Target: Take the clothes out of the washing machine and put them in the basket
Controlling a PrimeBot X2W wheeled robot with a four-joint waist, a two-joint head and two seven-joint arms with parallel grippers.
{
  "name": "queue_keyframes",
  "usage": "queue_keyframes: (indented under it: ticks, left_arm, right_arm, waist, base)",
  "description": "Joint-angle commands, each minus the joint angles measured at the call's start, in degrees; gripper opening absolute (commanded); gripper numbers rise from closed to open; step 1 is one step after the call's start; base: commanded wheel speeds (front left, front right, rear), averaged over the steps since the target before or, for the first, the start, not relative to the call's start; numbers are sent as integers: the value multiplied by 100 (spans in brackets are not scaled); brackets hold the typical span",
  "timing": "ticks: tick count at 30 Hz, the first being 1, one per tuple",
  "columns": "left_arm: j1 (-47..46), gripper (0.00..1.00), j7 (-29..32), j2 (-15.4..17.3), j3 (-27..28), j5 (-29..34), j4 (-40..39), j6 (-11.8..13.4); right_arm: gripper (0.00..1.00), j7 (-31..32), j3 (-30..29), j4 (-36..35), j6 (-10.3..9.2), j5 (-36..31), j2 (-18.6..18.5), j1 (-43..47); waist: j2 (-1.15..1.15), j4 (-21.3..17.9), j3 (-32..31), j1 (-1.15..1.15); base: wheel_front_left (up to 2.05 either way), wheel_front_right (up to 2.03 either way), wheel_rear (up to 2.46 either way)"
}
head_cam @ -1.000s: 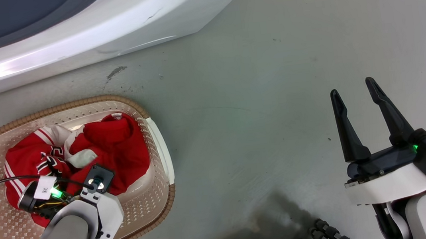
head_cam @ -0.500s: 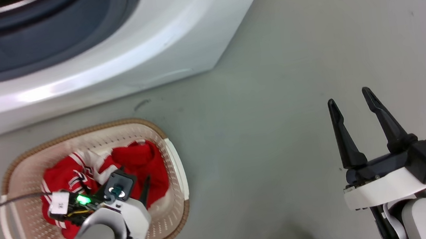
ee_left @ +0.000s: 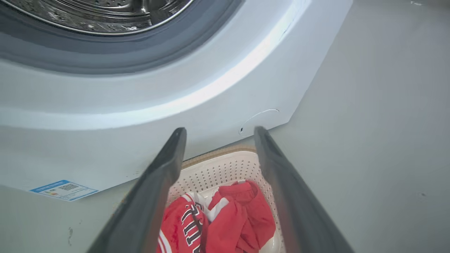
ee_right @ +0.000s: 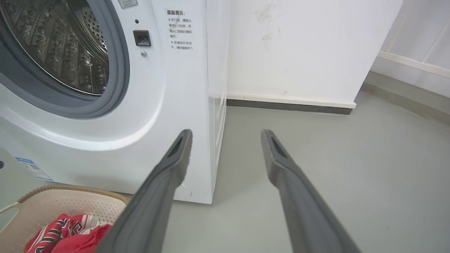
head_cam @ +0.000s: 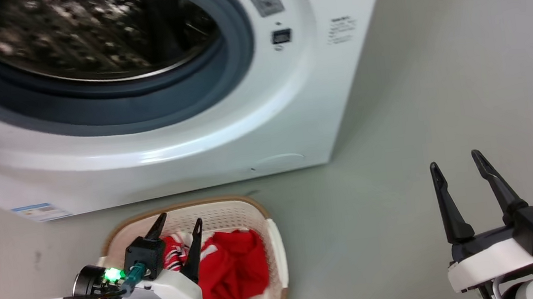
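Surroundings: the washing machine (head_cam: pixel 263 120) stands ahead of both end effectors, its opening uncovered. We see the steel drum (head_cam: pixel 83 35) inside the grey door ring (head_cam: pixel 236 57). A blue label (head_cam: pixel 40 211) sits low on the front panel, ahead and left of the left end effector (head_cam: pixel 180 218). A grey floor (head_cam: pixel 438 74) runs off to the right, and a white wall (ee_right: pixel 299 45) with dark skirting lies beyond the right end effector (head_cam: pixel 454 159).

Left end effector: fingers spread, gripping nothing, hanging over the basket (head_cam: pixel 226 215). The basket's far rim and the machine's lower panel lie just ahead of the fingertips.

The clothes (head_cam: pixel 235 273) lie bunched in the basket, below the left end effector and apart from it. In its wrist view the lettered jersey (ee_left: pixel 179 221) sits toward the left finger and the plain red cloth (ee_left: pixel 246 218) toward the right.

Right end effector: fingers spread, gripping nothing, over the floor. The basket lies well apart to its left.
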Motion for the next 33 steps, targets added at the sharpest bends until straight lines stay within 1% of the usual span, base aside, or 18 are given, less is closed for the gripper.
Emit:
queue_keyframes:
  ticks: [1,7,13,17,22,24,29,33]
  left_arm:
    - [149,100,-13,-47,136,56,-208,19]
    - [801,100,-13,-320,932,166,-1091,24]
    - [1455,100,-13,-659,1551,519,-1950,-37]
    - [1820,100,-13,-858,1758,905,-2431,-110]
    - [2149,100,-14,-1115,2007,1260,-2816,-77]
    - [2265,100,-14,-1182,2095,1340,-2871,-88]
    - [2528,100,-14,-1317,2289,1546,-3045,4]
    - [2672,100,-14,-1375,2387,1599,-3061,-35]
  right_arm:
    - [100,-10,-13,-8,-5,-29,-1,58]
    - [100,-9,-178,11,-6,-75,-3,222]
    - [100,-9,-251,23,-6,-21,-3,438]
    - [100,-10,-325,34,-6,46,-3,626]
    - [100,-9,-325,40,-6,129,-3,849]
    - [100,-9,-302,64,-5,153,-2,919]
    - [100,-9,-353,66,-6,325,-3,1055]
    - [100,-10,-343,15,-5,402,-2,1133]
  waist:
    - [0,496,-467,2]
    - [0,897,-854,2]
    - [0,1068,-1154,2]
    - [0,1091,-1292,2]
    - [0,1049,-1434,2]
    - [0,1020,-1499,2]
    - [0,932,-1631,2]
    - [0,893,-1683,2]
  base:
    - [0,0,0]
    - [0,0,0]
    - [0,0,0]
    - [0,0,0]
    - [0,0,0]
    - [0,0,0]
    - [0,0,0]
    - [0,0,0]
